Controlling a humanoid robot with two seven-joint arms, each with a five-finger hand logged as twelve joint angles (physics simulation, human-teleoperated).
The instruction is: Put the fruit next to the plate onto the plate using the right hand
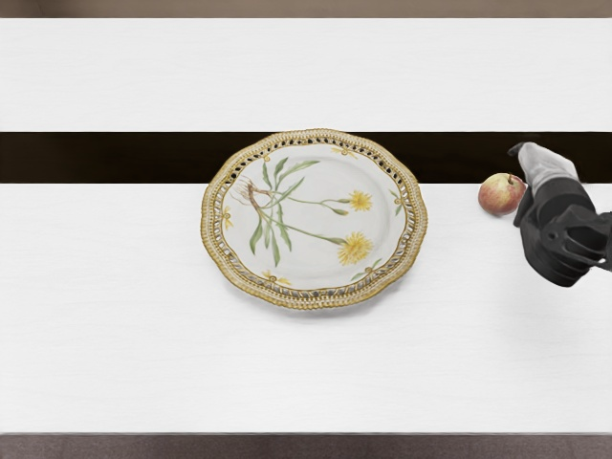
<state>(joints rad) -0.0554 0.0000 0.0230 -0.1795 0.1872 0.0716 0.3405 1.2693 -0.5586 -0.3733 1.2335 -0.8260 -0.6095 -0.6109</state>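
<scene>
White table (pixel 115 335) from edge to edge, seen from above at a slant, with one dark band (pixel 96 158) cutting across it from side to side. Holds a round plate (pixel 214 228) near the middle, set partly over the band and partly over the white surface in front of it. Lies flat. Shows a gilded, pierced rim and a pale centre painted with yellow flowers (pixel 355 249) on thin green stems among long leaves.

Further right, apart from the plate with a strip of bare table between: a small apple (pixel 501 193), red with yellow-green patches. Rests on the table at the lower edge of the dark band, outside the plate and level with its upper half.

Just beside the apple, on its right: the right hand (pixel 555 206), reaching in from the right edge of the view. Looks dark grey to black, with a pale section on top. Stands so close to the fruit that contact and a thin gap cannot be told apart. Cannot tell from this angle whether the hand is spread, pressed together or pinching the fruit.
</scene>
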